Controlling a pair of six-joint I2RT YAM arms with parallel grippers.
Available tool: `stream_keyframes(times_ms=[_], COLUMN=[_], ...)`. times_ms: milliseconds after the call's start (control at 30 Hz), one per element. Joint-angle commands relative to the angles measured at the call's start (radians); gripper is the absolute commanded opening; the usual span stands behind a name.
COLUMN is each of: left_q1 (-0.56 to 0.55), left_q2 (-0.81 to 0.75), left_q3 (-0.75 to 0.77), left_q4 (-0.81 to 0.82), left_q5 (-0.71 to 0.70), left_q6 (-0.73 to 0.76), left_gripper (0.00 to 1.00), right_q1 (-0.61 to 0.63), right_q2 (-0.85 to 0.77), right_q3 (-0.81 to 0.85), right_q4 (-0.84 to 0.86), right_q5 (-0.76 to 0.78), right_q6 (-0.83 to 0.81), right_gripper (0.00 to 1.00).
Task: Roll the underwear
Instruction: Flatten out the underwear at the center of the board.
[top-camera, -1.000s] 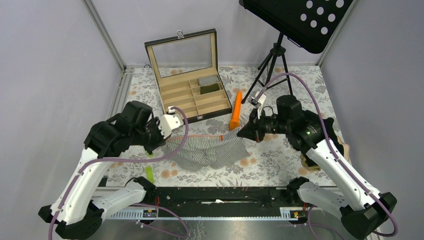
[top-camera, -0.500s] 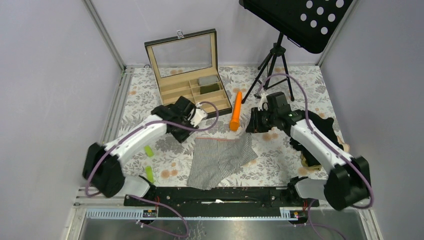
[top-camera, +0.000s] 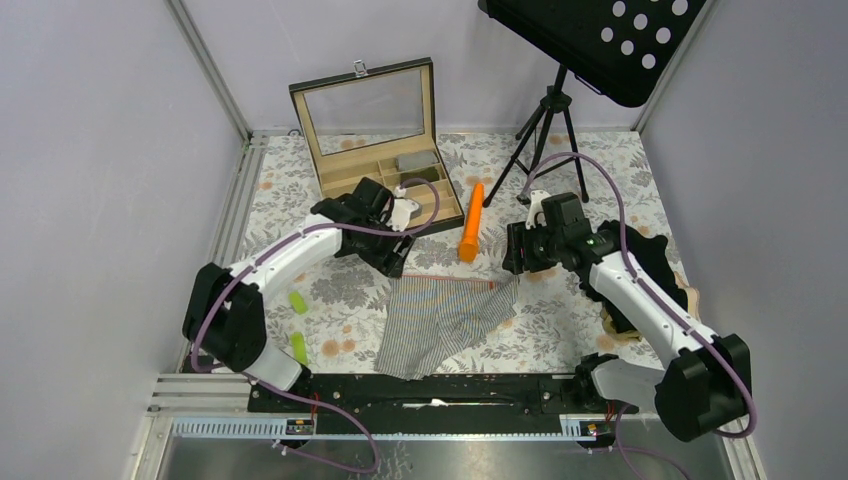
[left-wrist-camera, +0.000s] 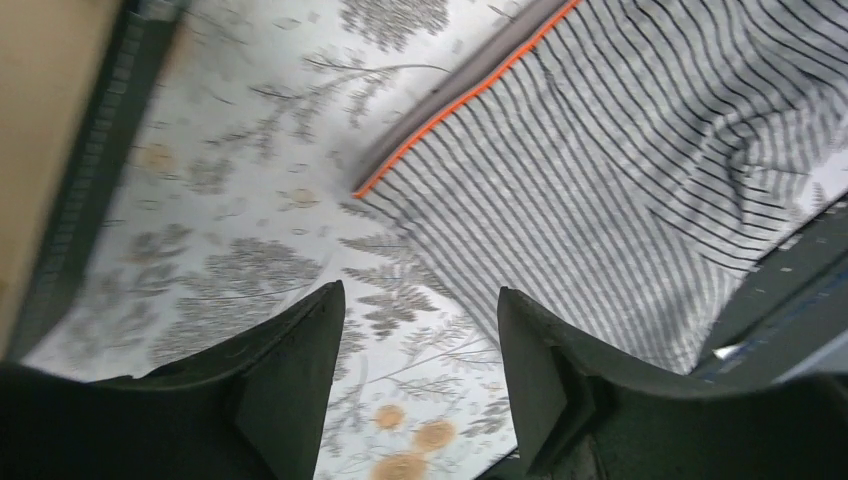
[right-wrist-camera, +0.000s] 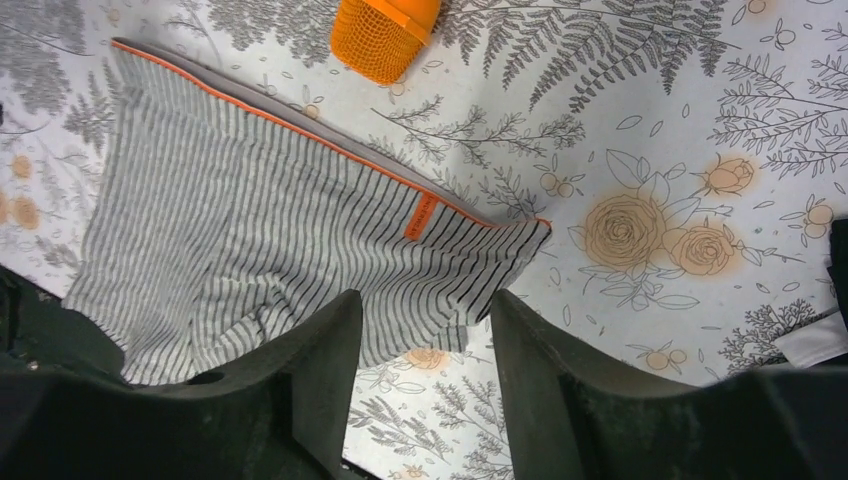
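The right arm (top-camera: 640, 300) hides most of the black underwear (top-camera: 662, 258) at the overhead frame's right; the orange stick (right-wrist-camera: 385, 35) runs off the right wrist view's upper edge.

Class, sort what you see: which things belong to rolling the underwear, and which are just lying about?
Belongs to the job: striped underwear; black garments.
Just lying about: orange stick; wooden box; green pieces; tripod.

A: Where do we find the striped underwear (top-camera: 445, 320)?
B: Spread on the table (top-camera: 560, 320), waistband far side. We note the left gripper (top-camera: 393, 266) at its far left corner, the right gripper (top-camera: 511, 260) at its far right, an orange stick (top-camera: 470, 235) between them.
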Motion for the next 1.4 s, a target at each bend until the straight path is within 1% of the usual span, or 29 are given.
stream_keyframes(times_ms=[0,100,233,400,533,700,767,867,967,1100,1300,1367], left_q1=[0.002,0.002,0.005,0.019,0.03,0.058,0.067,0.068,0.068,0.073,0.078,0.08], left_q2=[0.058,0.088,0.115,0.148,0.167,0.163,0.176,0.205,0.229,0.249,0.264,0.27], left_q3=[-0.027,-0.035,-0.028,-0.024,-0.037,-0.048,-0.05,-0.047,-0.038,-0.049,-0.075,-0.078], left_q4=[0.011,0.06,0.077,0.063,0.065,0.083,0.092,0.118,0.14,0.164,0.204,0.21], left_q5=[0.177,0.142,0.122,0.116,0.117,0.083,0.091,0.149,0.161,0.143,0.159,0.181], left_q6=[-0.11,-0.181,-0.222,-0.24,-0.239,-0.256,-0.258,-0.247,-0.245,-0.244,-0.237,-0.232], left_gripper=[0.63,0.63,0.61,0.58,0.55,0.55,0.55,0.54,0.48,0.43,0.4,0.36], right_q1=[-0.015,-0.042,-0.051,-0.065,-0.089,-0.124,-0.13,-0.132,-0.14,-0.168,-0.195,-0.198], right_q2=[0.072,0.136,0.189,0.251,0.301,0.348,0.364,0.38,0.391,0.403,0.414,0.415], right_q3=[0.0,0.021,0.026,0.033,0.033,0.053,0.052,0.042,0.037,0.025,0.004,-0.002], right_q4=[0.016,0.003,-0.012,-0.066,-0.061,-0.035,-0.021,-0.003,0.002,0.018,0.053,0.061], right_q5=[0.072,0.069,0.03,0.012,-0.029,-0.1,-0.125,-0.141,-0.139,-0.137,-0.153,-0.164], right_q6=[-0.007,0.022,0.055,0.038,0.047,0.094,0.111,0.13,0.138,0.142,0.148,0.15], right_gripper=[0.55,0.52,0.55,0.56,0.5,0.51,0.51,0.51,0.5,0.51,0.52,0.52])
